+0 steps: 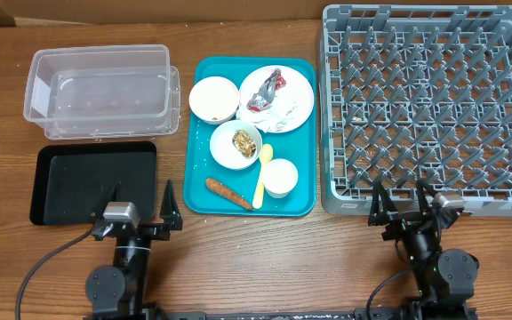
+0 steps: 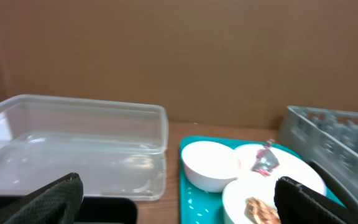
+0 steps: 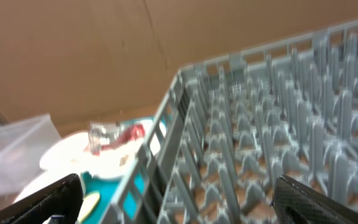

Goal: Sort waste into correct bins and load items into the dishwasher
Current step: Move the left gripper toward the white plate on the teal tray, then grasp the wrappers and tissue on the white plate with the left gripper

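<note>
Your left pincer (image 1: pixel 141 201), right pincer (image 1: pixel 402 203): wide open, empty, arms tucked low either side of teal tray (image 1: pixel 297 169); pegged grey lattice rack (image 1: pixel 434 107) right of it.

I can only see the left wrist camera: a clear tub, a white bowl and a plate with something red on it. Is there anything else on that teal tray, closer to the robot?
Observer: Yes. From overhead, a small orange carrot lies near the front edge of the teal tray.
Visitor: Anything beside it?
Observer: A pale yellow spoon lies between the carrot and a small white cup.
Visitor: Is there a second arm somewhere?
Observer: Yes. Its right gripper hangs open at the near edge of a grey dish rack, holding nothing.
</note>
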Controlling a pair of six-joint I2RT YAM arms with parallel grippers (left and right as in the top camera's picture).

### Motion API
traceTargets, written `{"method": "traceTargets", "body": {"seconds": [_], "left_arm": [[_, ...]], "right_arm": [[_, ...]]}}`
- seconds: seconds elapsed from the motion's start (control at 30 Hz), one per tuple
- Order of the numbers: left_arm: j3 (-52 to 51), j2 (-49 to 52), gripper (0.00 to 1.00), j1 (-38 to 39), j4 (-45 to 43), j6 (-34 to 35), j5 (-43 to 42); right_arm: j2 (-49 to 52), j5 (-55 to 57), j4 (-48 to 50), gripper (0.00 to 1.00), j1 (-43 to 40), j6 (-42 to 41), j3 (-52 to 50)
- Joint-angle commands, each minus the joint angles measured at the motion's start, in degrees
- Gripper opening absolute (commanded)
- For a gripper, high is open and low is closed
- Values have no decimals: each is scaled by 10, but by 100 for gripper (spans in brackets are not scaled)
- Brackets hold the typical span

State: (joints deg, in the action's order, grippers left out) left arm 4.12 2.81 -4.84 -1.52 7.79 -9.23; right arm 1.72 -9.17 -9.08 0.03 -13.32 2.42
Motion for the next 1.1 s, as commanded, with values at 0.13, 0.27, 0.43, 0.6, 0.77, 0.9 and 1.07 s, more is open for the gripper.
{"method": "traceTargets", "body": {"seconds": [0.13,0.27,0.43,0.6,0.77,0.9,1.07], "left_arm": [[233,192,100,4,74,-98,-132],[393,356,100,4,162,-111,-185],[591,544,100,15,268,-147,-215],[796,735,100,78,368,-222,-197],[1008,927,100,154,492,-245,-162],[1107,1040,100,196,540,-248,-107],[1112,1125,100,221,509,-245,-98]], "right_arm": [[19,1,-106,100,-1,76,142],[57,16,-162,100,-1,78,229],[121,16,-217,100,-1,78,319],[208,16,-281,100,-1,78,401],[284,16,-344,100,-1,78,456],[316,15,-358,100,-1,77,455],[360,8,-361,100,-1,71,455]]}}
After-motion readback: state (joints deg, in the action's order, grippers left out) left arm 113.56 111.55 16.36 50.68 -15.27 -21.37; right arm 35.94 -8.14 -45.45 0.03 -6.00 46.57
